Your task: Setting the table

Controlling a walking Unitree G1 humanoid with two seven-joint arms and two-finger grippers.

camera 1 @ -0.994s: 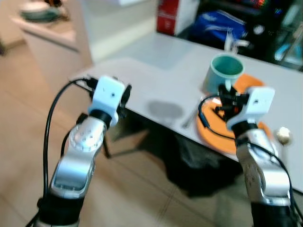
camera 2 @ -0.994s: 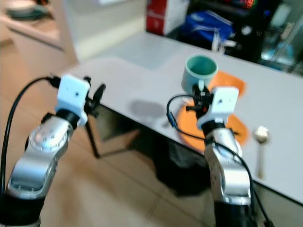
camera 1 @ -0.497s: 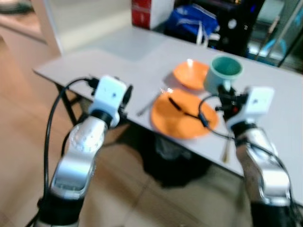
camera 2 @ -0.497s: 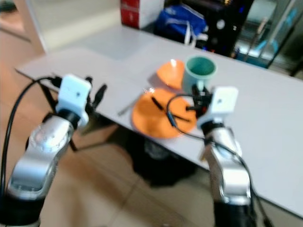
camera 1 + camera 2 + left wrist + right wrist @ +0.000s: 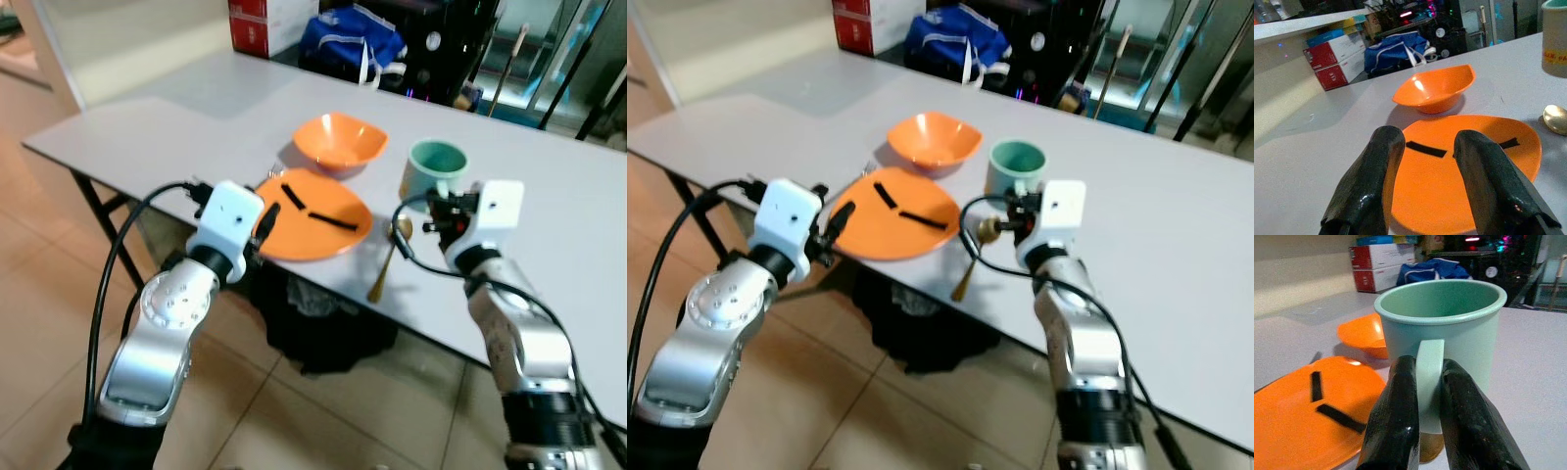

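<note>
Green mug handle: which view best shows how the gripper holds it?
The right wrist view: the right gripper has both black fingers pinching the green mug's handle from either side. The two eye views show the mug from above, with only part of the handle and fingers in view.

Pale grey worktop (image 5: 147,127), matt and plain. Ahead of the left tool (image 5: 1425,161): orange plate (image 5: 318,211) marked with two black strips, and beyond it a plain orange bowl (image 5: 338,142). Between the right tool's (image 5: 1422,396) glossy black fingers (image 5: 1396,426): mint-green mug (image 5: 1449,308), same green inside. Under the mug, golden spoon (image 5: 389,257). Farther back: red-and-white box (image 5: 260,22), blue bag (image 5: 348,49). Beige tiled floor (image 5: 59,323).
</note>
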